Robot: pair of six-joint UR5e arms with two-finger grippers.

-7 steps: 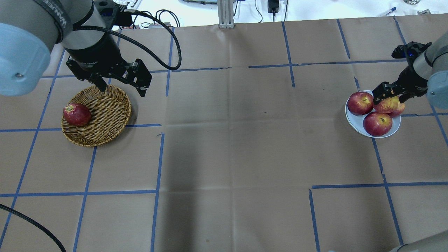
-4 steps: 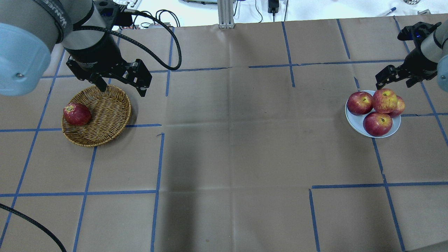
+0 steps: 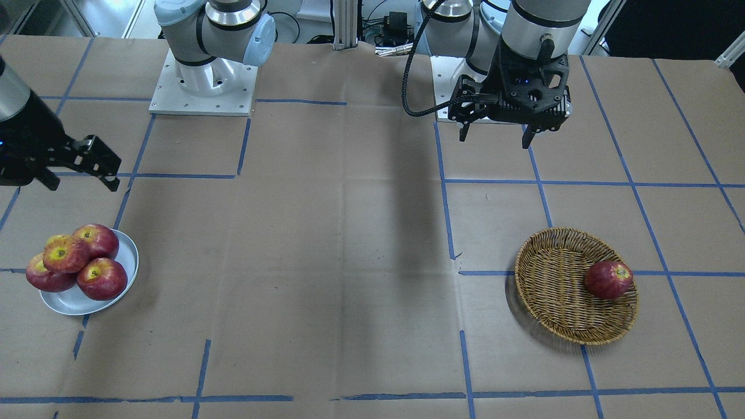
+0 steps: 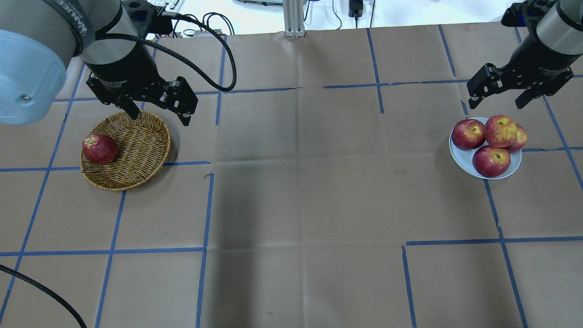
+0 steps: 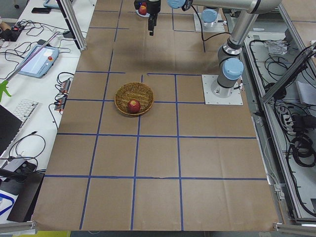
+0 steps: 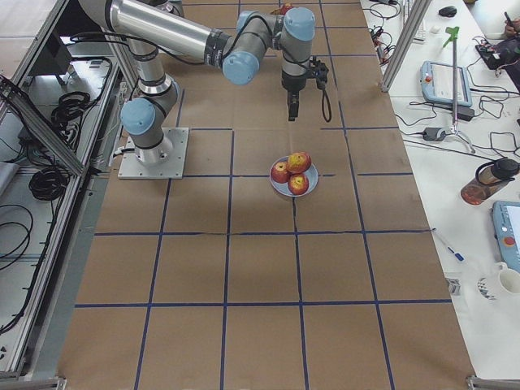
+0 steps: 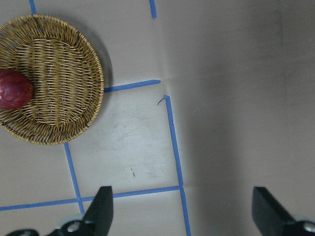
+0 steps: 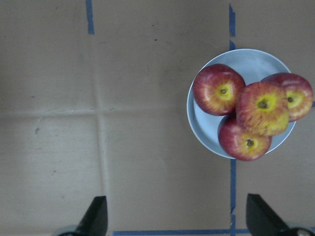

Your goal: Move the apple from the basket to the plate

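The streaky apple [image 4: 500, 130] with the yellow-orange top rests on top of three darker apples on the pale plate [image 4: 461, 157]. It also shows in the front view [image 3: 65, 254] and the right wrist view [image 8: 262, 107]. My right gripper [image 4: 497, 98] is open and empty, raised above the plate's far side. The wicker basket [image 4: 141, 157] holds one dark red apple [image 4: 99, 148] at its left edge. My left gripper [image 4: 159, 117] is open and empty above the basket's far rim.
Brown paper with blue tape lines covers the table [image 4: 300, 182]. The two arm bases [image 3: 204, 81] stand at the robot's side. Cables and a metal post [image 4: 294, 18] lie beyond the far edge.
My right gripper let go of the streaky apple on top of the pile, then rose and drew back away from the plate. The left arm has not moved.
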